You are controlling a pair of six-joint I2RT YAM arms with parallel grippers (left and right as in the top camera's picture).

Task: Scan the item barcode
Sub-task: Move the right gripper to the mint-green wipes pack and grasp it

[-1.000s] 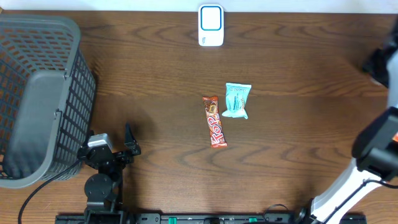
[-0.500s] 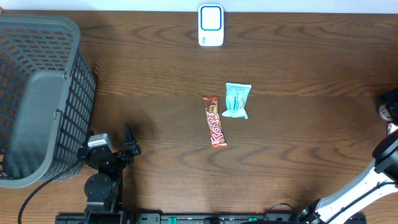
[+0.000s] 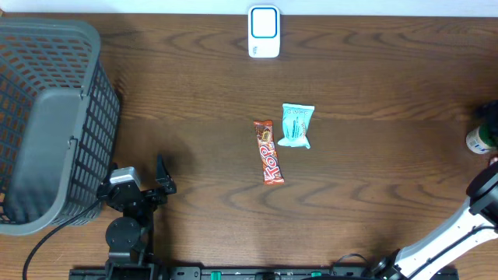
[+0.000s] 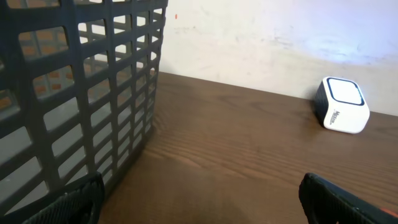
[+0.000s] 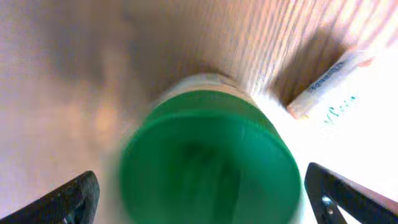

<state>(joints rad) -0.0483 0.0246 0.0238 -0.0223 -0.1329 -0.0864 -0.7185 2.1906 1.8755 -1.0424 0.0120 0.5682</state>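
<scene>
Right wrist: right gripper [image 5: 202,196] spread wide, fingers clear of the green-capped bottle [image 5: 205,162] between them. Left gripper [image 4: 199,199] gapes wide too.

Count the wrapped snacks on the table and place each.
2: red bar at mid-table; teal pack beside its top end, to the right. The basket may hide more.

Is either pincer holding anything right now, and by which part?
Nothing is held. The left pincer is open and empty. The right pincer is open around the green-capped bottle, with a gap on each side of the cap.
</scene>
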